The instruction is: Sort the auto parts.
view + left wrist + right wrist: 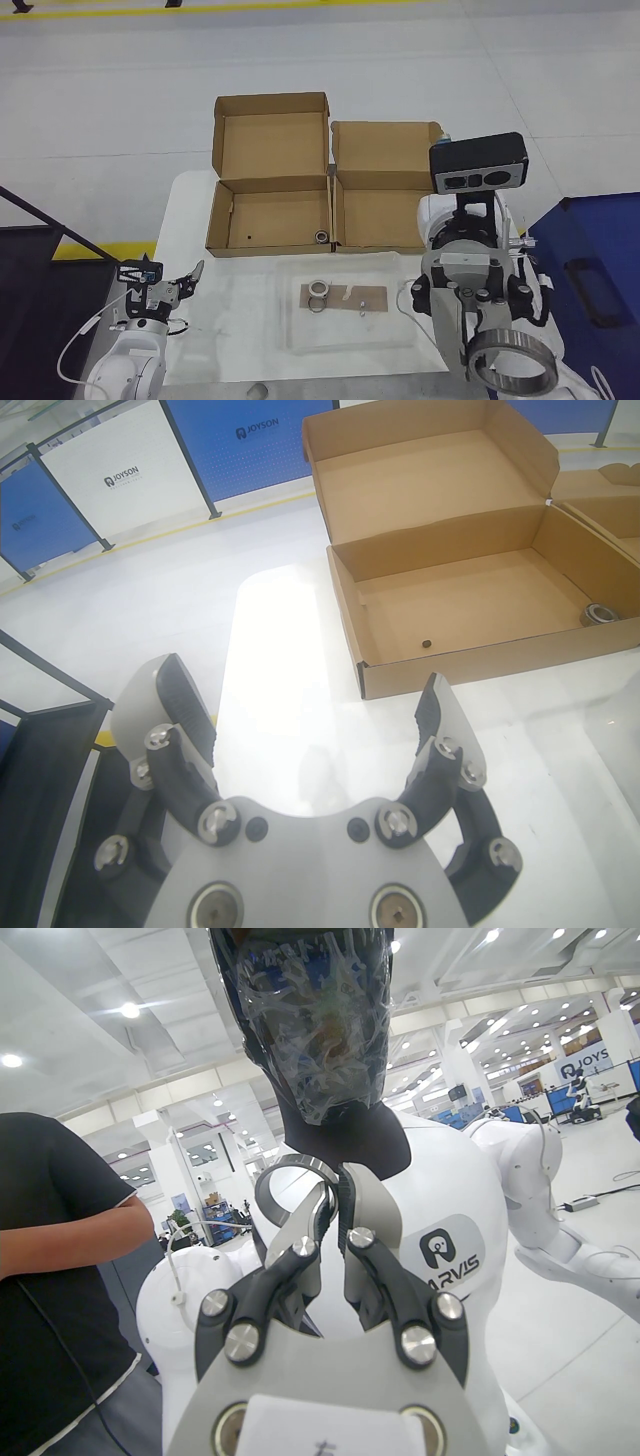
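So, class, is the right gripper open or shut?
Shut on a large metal ring: the right gripper clamps its rim between both fingers.

This is a large, factory-style robotics hall. The high white ceiling [165,973] carries beams, ducts and rows of round lamps [130,1010]. The pale glossy floor [300,60] is marked with a yellow line [150,12]. Blue and white partition panels [95,495] on black posts fence off the work cell. Far across the hall stand shelves [220,1220] and another white robot [580,1088] at its own station. Open cardboard boxes [270,215] sit along the far edge of the white counter [230,340].
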`<state>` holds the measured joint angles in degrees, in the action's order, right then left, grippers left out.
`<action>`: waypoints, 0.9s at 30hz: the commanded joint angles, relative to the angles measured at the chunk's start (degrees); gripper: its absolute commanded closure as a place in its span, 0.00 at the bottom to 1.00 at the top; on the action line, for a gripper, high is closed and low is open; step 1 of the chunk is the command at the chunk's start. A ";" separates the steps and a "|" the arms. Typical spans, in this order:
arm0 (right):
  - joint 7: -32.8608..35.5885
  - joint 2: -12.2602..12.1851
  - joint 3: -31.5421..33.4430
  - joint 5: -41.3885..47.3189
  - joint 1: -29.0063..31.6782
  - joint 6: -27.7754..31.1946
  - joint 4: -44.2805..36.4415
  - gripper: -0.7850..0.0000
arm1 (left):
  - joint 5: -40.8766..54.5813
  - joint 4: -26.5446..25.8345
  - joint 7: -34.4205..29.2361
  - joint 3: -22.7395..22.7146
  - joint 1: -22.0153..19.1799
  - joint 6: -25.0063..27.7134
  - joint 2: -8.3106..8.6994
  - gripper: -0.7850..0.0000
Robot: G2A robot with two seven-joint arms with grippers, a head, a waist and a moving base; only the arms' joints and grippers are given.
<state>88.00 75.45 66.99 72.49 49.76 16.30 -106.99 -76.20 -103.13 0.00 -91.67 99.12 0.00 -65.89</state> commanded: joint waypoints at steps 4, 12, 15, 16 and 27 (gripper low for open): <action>0.00 -0.02 -0.02 0.02 -0.03 0.00 -0.01 1.00 | 0.00 0.00 0.00 0.00 0.00 0.00 0.00 0.00; -1.42 -1.17 4.52 -18.58 0.04 0.75 -1.73 1.00 | 0.00 0.00 0.00 0.00 0.00 0.00 0.00 0.00; -0.87 -1.79 6.36 -26.77 0.12 0.85 -2.36 1.00 | 0.00 0.00 0.00 0.00 0.00 0.00 0.00 0.00; -1.01 -1.95 6.78 -29.04 0.19 0.98 -2.64 1.00 | 0.00 0.00 0.00 0.00 0.00 0.00 0.00 0.00; -3.26 -3.68 11.09 -46.29 1.18 2.76 -6.09 1.00 | 0.00 0.00 0.00 0.00 0.00 0.00 0.00 0.00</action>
<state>84.79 71.92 77.81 26.86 50.84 19.23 -112.75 -76.20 -103.13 0.00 -91.67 99.12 0.00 -65.89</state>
